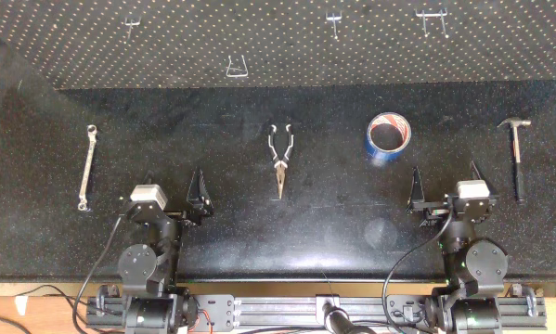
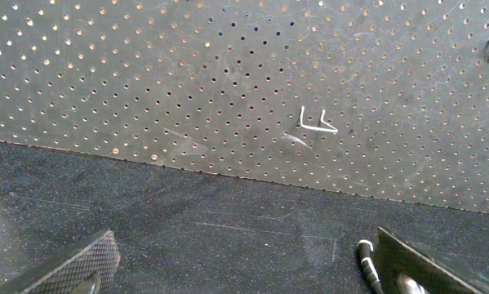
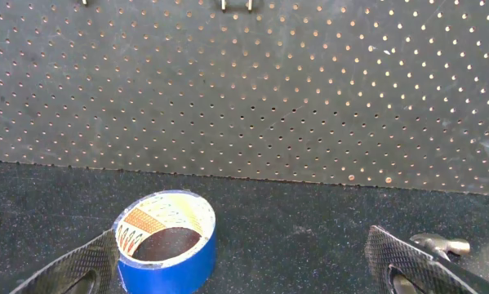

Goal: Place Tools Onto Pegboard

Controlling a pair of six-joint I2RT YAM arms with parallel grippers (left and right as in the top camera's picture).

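You see the pliers (image 1: 279, 160) lying mid-desk (image 1: 259, 232), with none of the four items on the pegboard (image 1: 259, 42). Left of the pliers, well apart, lies the wrench (image 1: 87, 168). Right of them sits the blue tape roll (image 1: 388, 136), and farther right the hammer (image 1: 516, 158). The pegboard rises beyond the pliers, a wire hook (image 1: 237, 67) on it. Your left tool (image 1: 174, 191) sits nearer you, left of the pliers, and your right tool (image 1: 445, 189) right of them. Both are released and empty.

No text can be read; the markings inside the blue tape roll (image 3: 166, 265) are too small.
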